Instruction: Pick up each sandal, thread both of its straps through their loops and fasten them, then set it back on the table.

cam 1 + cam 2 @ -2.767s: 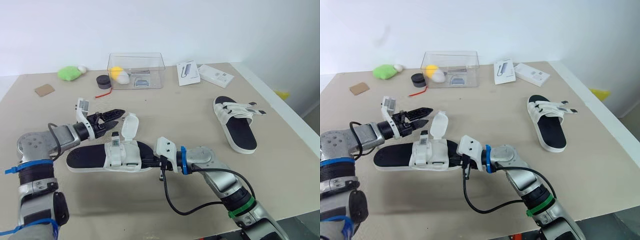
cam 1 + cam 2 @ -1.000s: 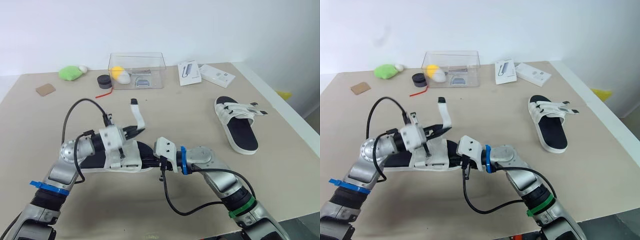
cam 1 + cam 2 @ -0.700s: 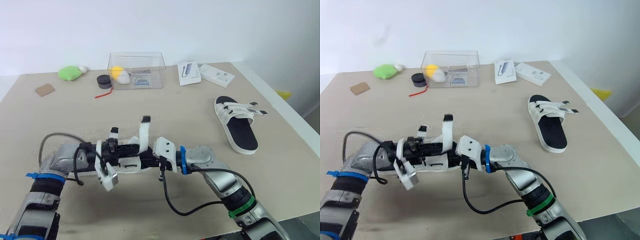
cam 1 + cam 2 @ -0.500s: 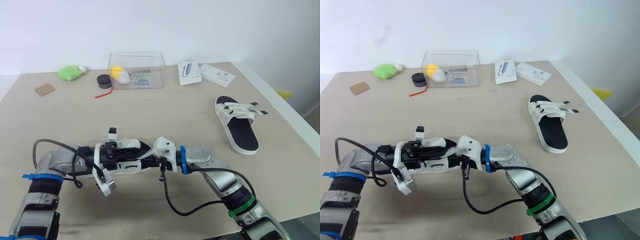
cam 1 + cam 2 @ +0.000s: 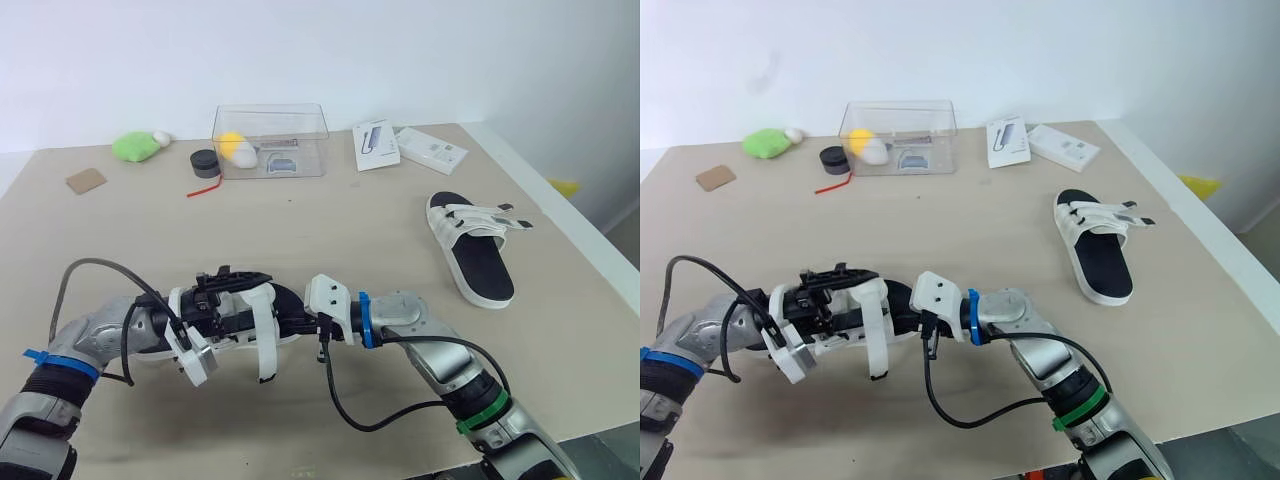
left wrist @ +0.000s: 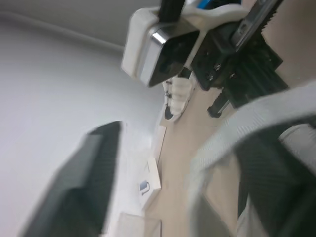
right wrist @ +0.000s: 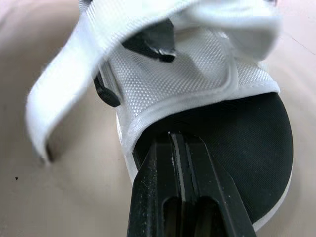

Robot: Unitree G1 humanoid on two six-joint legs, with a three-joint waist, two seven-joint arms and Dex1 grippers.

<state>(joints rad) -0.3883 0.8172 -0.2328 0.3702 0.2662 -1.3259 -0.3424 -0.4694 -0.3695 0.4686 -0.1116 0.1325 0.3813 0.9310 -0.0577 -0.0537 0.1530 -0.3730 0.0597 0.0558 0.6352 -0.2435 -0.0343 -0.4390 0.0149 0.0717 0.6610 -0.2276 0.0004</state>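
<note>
The near sandal [image 5: 235, 322], black sole with white upper, lies in front of me on the table. My right gripper [image 5: 297, 320] is shut over its toe end; in the right wrist view its fingers [image 7: 180, 197] rest on the black footbed. My left gripper [image 5: 258, 300] reaches over the upper from the left with its fingers apart. A long white strap [image 5: 263, 340] passes between them and hangs over the sandal's near side, its end loose. The second sandal [image 5: 470, 245] rests flat at the right with its straps across the upper.
A clear box [image 5: 270, 140] with small items stands at the back. Near it are a green toy [image 5: 138, 147], a black puck [image 5: 206, 162], a brown card [image 5: 86, 181] and two white boxes [image 5: 377, 145]. The table edge [image 5: 560, 225] runs along the right.
The strap, held upright over the sandal a second ago, has swung across the upper and now hangs down its near side. My left gripper followed it; the right arm stayed put.
</note>
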